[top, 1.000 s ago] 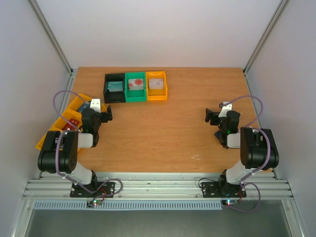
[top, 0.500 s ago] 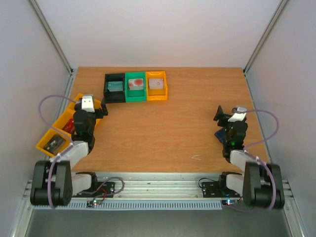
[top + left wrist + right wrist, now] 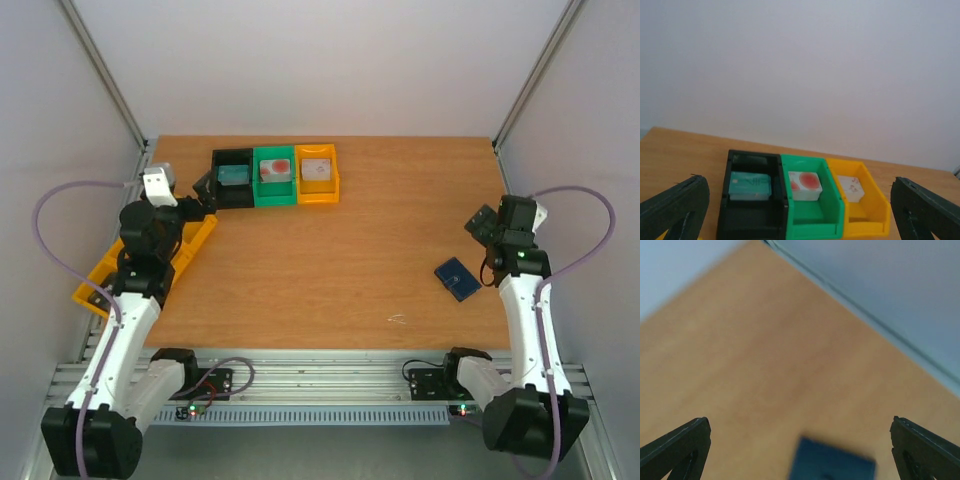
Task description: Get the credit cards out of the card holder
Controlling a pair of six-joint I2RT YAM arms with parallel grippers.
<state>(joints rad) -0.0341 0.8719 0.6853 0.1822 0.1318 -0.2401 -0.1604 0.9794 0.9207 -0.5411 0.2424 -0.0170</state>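
Note:
The card holder [image 3: 459,279] lies closed on the table at the right, a dark blue flat rectangle. It also shows blurred at the bottom of the right wrist view [image 3: 832,462]. Nothing of its inside shows. My right gripper [image 3: 482,221] is open and empty, raised above the table just behind the holder [image 3: 799,421]. My left gripper [image 3: 203,188] is open and empty at the far left and faces the row of bins [image 3: 797,182]. A teal box [image 3: 750,184], a white box with red spots [image 3: 804,184] and a whitish box [image 3: 850,188] lie in the bins.
A black bin [image 3: 231,190], a green bin [image 3: 274,192] and an orange-yellow bin [image 3: 318,190] stand in a row at the back. Yellow bins [image 3: 192,235] sit at the left table edge under my left arm. White walls close in the back and sides.
Both arms have lifted and swung outward. My left gripper moved back and left toward the bins. My right arm moved right and uncovered the card holder on the table.

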